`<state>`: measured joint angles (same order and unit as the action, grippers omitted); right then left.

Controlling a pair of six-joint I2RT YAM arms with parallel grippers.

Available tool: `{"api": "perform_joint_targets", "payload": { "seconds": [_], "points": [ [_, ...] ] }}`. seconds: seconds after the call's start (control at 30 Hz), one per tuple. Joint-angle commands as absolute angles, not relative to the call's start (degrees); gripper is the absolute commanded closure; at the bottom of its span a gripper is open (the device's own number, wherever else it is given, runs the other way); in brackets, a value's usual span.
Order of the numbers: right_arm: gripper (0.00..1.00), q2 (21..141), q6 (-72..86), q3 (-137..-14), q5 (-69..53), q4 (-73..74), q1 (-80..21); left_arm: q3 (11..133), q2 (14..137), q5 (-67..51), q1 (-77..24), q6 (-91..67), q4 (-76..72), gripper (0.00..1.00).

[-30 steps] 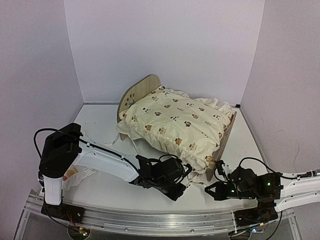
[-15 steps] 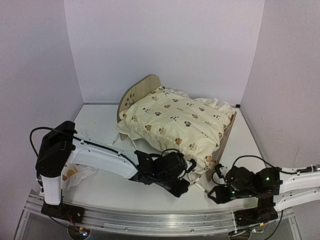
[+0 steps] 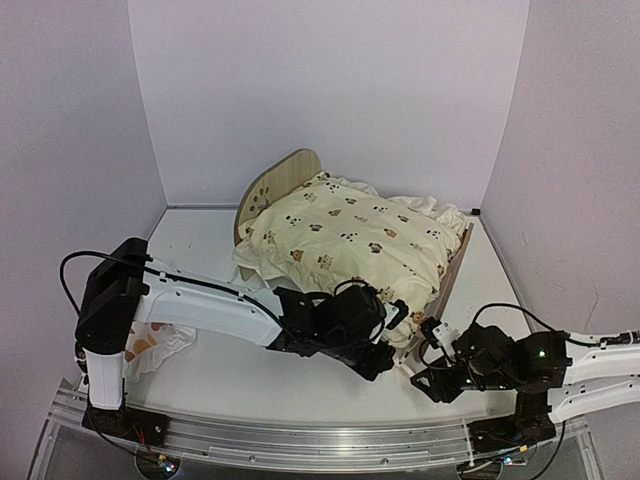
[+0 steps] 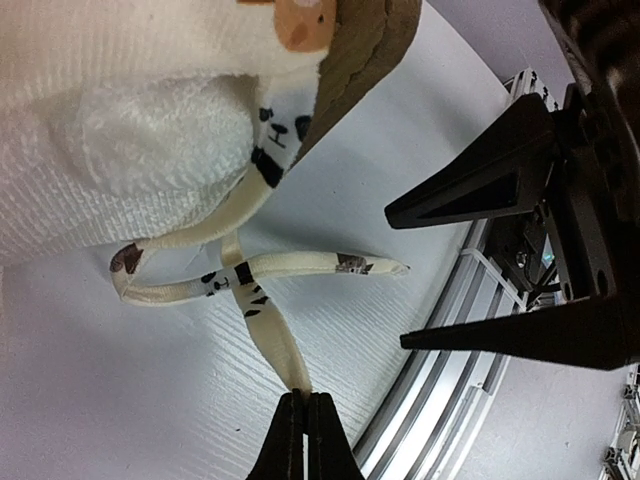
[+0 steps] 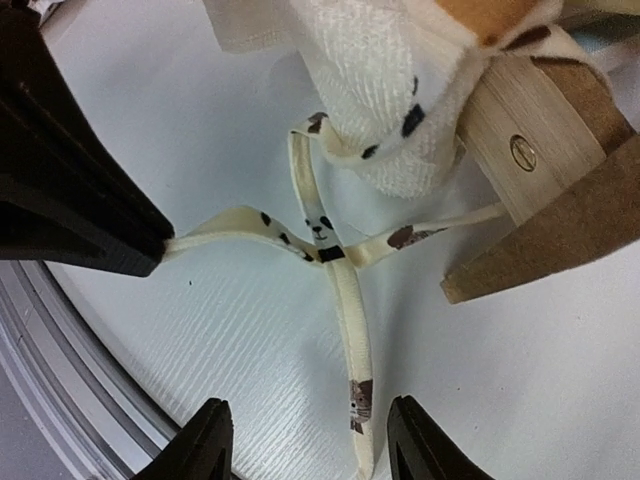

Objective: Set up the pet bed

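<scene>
Right wrist: with right gripper (image 5: 312, 445) agape astride loose tie (image 5: 355, 340) (left gripper (image 4: 305, 398) pinching other tie (image 4: 265, 320)), centre strap before closing.

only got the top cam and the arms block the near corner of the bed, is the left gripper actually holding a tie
Observer: Yes. The left wrist view shows the left gripper shut on the end of one cream tie hanging from the cushion.
Operator: and the right one
Observer: The right gripper is open and holds nothing. A second tie lies flat between its fingers.
Operator: knotted yet
Observer: The two strands cross on the table just off the pet bed corner. Whether that crossing is a knot, I cannot tell.
</scene>
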<state>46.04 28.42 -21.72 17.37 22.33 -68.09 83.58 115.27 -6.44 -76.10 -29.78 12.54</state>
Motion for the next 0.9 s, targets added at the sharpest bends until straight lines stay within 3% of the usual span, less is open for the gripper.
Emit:
{"api": "perform_joint_targets", "payload": {
  "seconds": [0.0,0.5,0.63,0.87],
  "points": [
    [0.45,46.41,17.70,-20.28,17.78,12.93,-68.47,86.32,116.21,-7.69,-74.98,-28.34,12.98,1.00],
    [0.50,58.73,7.99,-19.17,24.47,-3.25,-68.46,85.95,115.58,-9.48,-74.08,-28.12,12.06,1.00],
    [0.56,62.00,7.32,-18.73,25.29,-7.33,-68.41,85.85,115.58,-9.75,-74.06,-28.12,11.86,1.00],
    [0.77,65.07,7.29,-18.64,24.93,-10.54,-68.38,85.71,115.66,-9.84,-74.00,-28.30,11.63,1.00]
  ]
}}
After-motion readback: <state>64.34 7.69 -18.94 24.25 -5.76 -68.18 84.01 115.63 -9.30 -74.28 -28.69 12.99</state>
